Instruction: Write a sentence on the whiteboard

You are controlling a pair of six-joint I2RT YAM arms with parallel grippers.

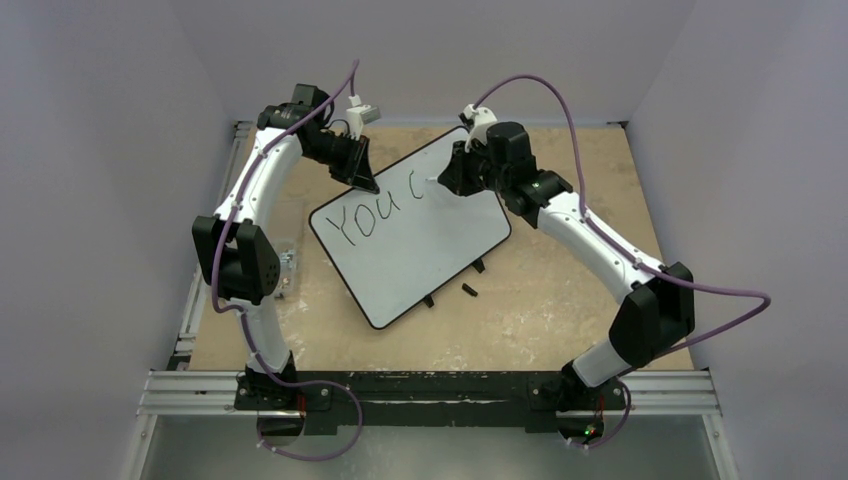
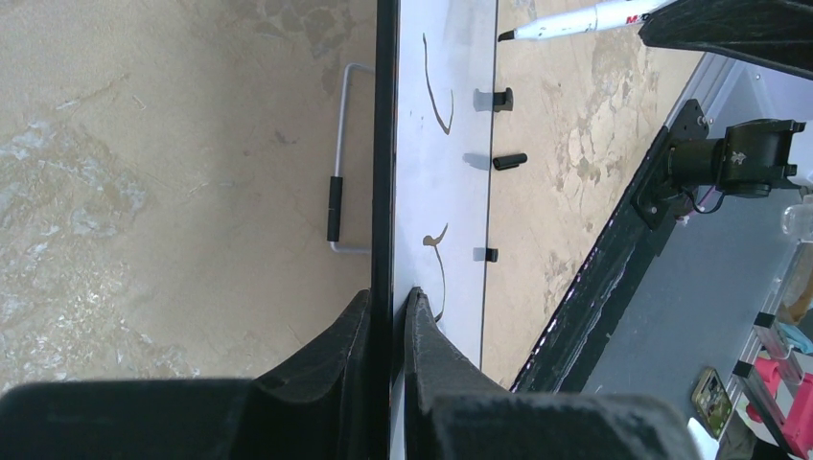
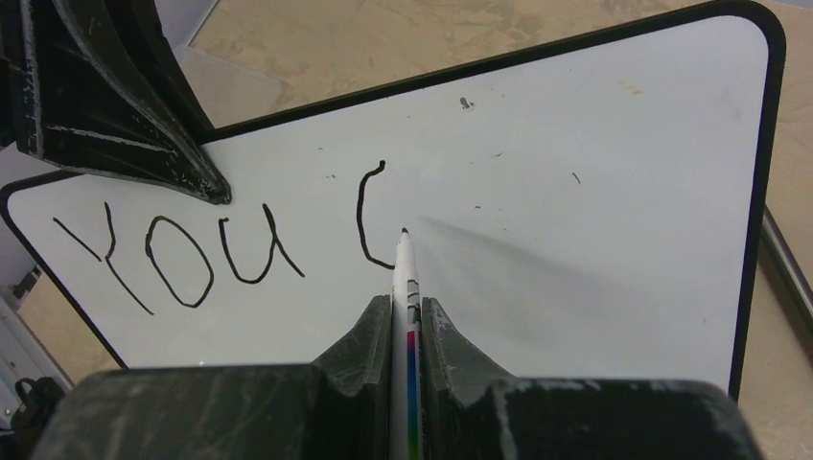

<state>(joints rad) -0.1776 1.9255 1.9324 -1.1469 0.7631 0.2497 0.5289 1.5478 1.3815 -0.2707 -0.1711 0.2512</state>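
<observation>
The whiteboard lies at an angle in the middle of the table, white with a thin black frame. On it the sentence reads "YOU C" in black marker. My left gripper is shut on the board's far left edge, one finger on each face. My right gripper is shut on a white marker. Its black tip sits just right of the letter C. The same marker shows at the top of the left wrist view.
A small black cap lies on the table by the board's near edge. Black feet stick out under that edge. A wire stand lies behind the board. The sandy tabletop ends at a metal rail by the arm bases.
</observation>
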